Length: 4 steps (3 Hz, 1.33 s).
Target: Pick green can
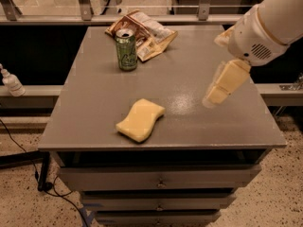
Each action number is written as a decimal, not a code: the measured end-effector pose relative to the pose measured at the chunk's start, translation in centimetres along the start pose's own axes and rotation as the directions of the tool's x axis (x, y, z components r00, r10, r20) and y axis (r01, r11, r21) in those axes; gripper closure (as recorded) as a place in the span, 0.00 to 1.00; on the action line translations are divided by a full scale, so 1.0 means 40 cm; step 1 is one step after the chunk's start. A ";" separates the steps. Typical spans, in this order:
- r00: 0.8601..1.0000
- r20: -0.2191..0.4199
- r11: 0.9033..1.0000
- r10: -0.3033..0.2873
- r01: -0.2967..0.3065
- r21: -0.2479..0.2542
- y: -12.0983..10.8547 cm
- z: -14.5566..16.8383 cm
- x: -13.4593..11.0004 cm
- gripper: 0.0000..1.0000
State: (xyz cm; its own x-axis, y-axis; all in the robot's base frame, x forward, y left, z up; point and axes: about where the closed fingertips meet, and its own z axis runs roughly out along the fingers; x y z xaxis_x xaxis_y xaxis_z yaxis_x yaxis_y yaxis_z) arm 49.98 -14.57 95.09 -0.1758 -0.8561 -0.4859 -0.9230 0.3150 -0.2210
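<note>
The can [126,49] is seen upright at 11 o'clock on the table [189,56]; the gripper [211,97] is held at 3 o'clock, its state open.

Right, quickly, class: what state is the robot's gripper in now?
Gripper: open; it hangs over the table's right side, well apart from the green can.

tool [218,90] was blurry over the tabletop's [189,122] right side | arm [270,27] was cut off at top-right edge | green can [126,49] hid part of snack bag [152,33]
</note>
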 end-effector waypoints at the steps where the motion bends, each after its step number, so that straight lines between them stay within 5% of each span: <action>1: 0.995 0.101 1.000 0.013 -0.012 -0.009 -0.004 0.070 -0.087 0.00; 2: 0.976 0.217 1.000 0.008 -0.010 0.008 -0.025 0.130 -0.219 0.00; 4: 0.971 0.236 0.999 0.022 -0.028 0.023 -0.031 0.133 -0.224 0.00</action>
State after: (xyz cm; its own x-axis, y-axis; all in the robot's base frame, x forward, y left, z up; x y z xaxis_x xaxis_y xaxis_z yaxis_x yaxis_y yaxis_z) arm 54.52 -5.09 95.23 -0.1101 -0.7281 -0.6766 -0.9098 0.3479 -0.2264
